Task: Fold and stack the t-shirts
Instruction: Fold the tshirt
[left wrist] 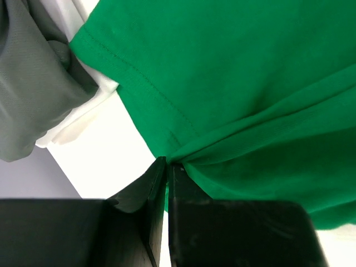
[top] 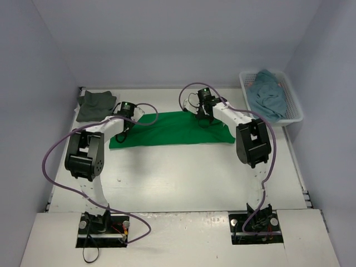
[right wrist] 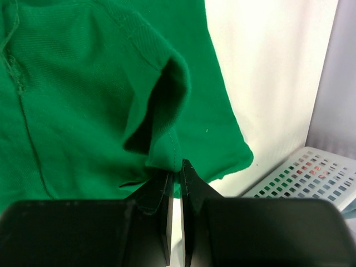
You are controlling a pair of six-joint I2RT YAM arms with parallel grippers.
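- The left end effector (left wrist: 167,163) is clenched, its two black fingers pressed together on the near edge of the bright green cotton t-shirt (left wrist: 250,83). The cloth puckers into creases that run out from the tips.
- The right end effector (right wrist: 177,164) is clamped too, with only a thin slit between its black fingers. It nips the hem of a sleeve fold, which stands up as a loose open loop just above the tips.
- Seen from above, the green t-shirt (top: 172,129) lies spread as a wide band across the far middle of the white bench (top: 183,172), with one arm at each end of it.
- Its left edge lies just beside a folded dark grey-green t-shirt (top: 95,104) in the far left corner. In the left wrist view a white cloth layer (left wrist: 83,119) shows under that grey fold (left wrist: 28,83).
- To the right, the green shirt's corner ends short of a white plastic mesh basket (top: 295,114) at the far right edge. A crumpled teal-blue t-shirt (top: 267,97) lies in it.
- Bare bench stretches between the green shirt and the arm bases.
- The green knit is matte and finely ribbed, with stitched hems. The bench is smooth, and the basket wall (right wrist: 311,178) is a grid of small holes.
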